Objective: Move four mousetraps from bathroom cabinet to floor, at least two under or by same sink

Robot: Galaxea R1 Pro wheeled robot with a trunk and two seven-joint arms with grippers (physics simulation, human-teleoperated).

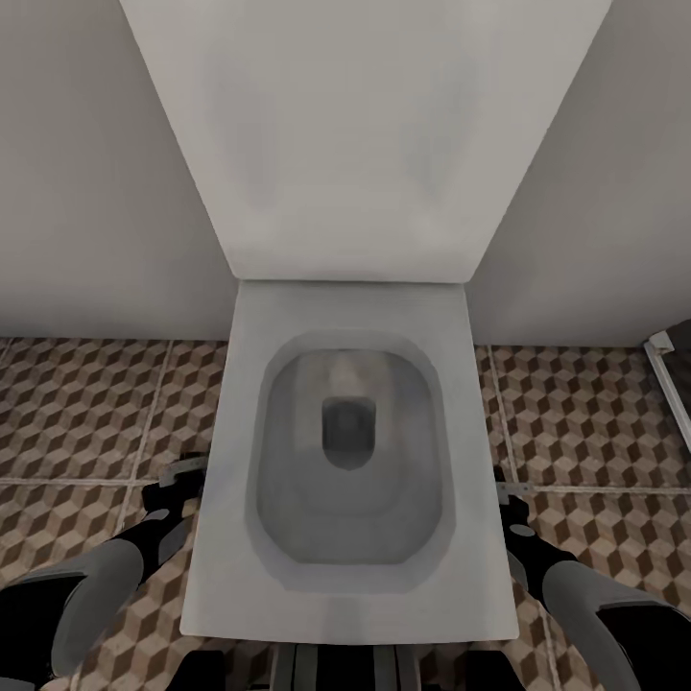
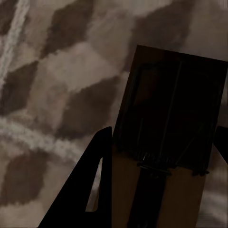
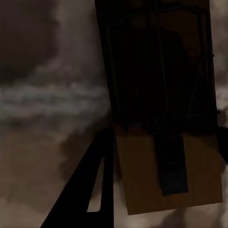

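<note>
A: What sits in front of the robot?

B: A white toilet (image 1: 350, 461) with its lid (image 1: 360, 134) raised against a pale wall (image 1: 86, 192). It takes the middle of the head view, and the bathroom floor (image 1: 86, 413) with its cube-pattern tiles spreads on both sides. At the right edge there is a bit of a dark framed thing (image 1: 672, 369); I cannot tell what it is.

A: And the arms?

B: The left arm (image 1: 86, 595) reaches forward low beside the toilet's left flank, the right arm (image 1: 595, 605) beside its right flank. The bowl stands between them.

A: Where are the mousetraps?

B: In the left wrist view a mousetrap (image 2: 166, 142) lies between the dark fingers (image 2: 92, 190) of the left gripper (image 2: 161, 185), clamped on the board, tiles blurred behind. In the right wrist view another mousetrap (image 3: 164, 118) is held the same way by the right gripper (image 3: 164, 190), one finger (image 3: 95, 185) against its edge, over the floor.
</note>
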